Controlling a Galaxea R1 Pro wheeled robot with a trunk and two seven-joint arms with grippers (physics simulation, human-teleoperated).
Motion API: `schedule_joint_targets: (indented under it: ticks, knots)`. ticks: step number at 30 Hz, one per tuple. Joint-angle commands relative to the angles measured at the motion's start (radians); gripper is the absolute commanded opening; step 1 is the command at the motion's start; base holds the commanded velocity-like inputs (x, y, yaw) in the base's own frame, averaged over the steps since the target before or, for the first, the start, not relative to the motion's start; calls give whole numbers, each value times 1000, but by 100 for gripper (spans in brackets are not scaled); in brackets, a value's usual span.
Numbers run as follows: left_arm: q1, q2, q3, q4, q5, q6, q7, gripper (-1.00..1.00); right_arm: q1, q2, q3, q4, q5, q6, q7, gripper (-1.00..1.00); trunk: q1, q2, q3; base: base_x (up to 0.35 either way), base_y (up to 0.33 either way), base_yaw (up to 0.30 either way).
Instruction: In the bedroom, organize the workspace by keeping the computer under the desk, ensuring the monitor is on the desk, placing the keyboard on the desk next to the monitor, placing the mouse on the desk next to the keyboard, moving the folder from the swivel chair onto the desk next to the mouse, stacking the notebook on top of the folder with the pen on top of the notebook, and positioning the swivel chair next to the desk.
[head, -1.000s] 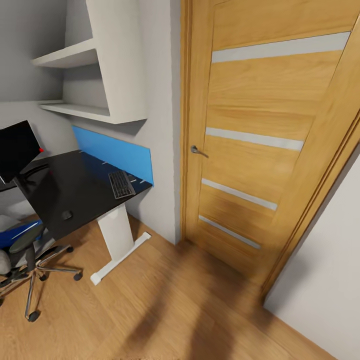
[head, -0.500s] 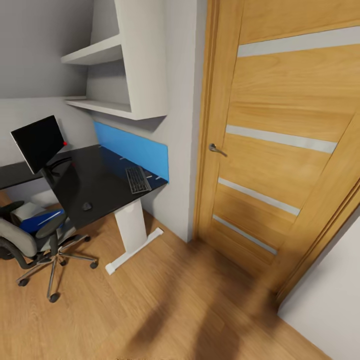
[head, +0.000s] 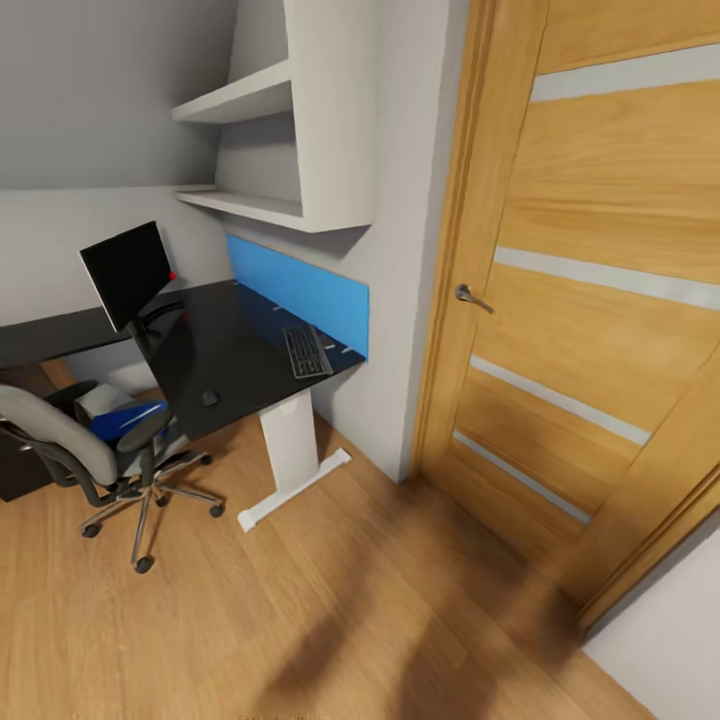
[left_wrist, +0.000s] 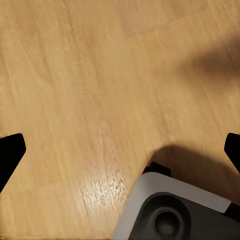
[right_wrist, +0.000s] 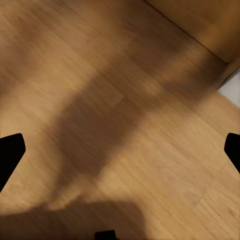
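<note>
The desk (head: 235, 360) with its glossy black top stands at the left in the head view, against a blue wall panel. On it are the black monitor (head: 128, 272), the dark keyboard (head: 305, 351) near the wall panel, and the tiny black mouse (head: 210, 398) near the front edge. The grey swivel chair (head: 75, 447) sits in front of the desk, and the blue folder (head: 122, 421) lies on its seat. A pale box, the computer (head: 99, 397), shows partly under the desk. I cannot make out the notebook or the pen. My left gripper (left_wrist: 120, 152) and right gripper (right_wrist: 120, 152) hang open over the oak floor.
An oak door (head: 600, 300) with a metal handle (head: 470, 296) is at the right. White wall shelves (head: 280, 150) hang above the desk. A white desk leg (head: 290, 455) stands on the floor. Part of my grey base (left_wrist: 170, 210) shows beneath the left gripper.
The whole head view has shifted: the camera has turned left, so desk, chair and door sit further right in the picture and more of the chair shows. Nothing on the desk moved.
</note>
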Motion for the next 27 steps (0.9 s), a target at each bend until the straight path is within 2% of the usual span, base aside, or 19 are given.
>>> schedule_joint_targets:
  ticks: [1, 11, 27]
  knots:
    - [-1, 0, 3, 1, -1, -3, 1, 100, 0, 0, 0, 0, 2, -2, -4, 100, 0, -1, -2, 0, -179, 217]
    - [-1, -1, 4, 1, -1, -3, 1, 100, 0, 0, 0, 2, 2, -2, -4, 100, 0, -1, -13, 0, -259, 217]
    - [-1, -1, 4, 1, -1, -3, 1, 100, 0, 0, 0, 2, 2, -2, -4, 100, 0, -1, -30, 0, -126, 217]
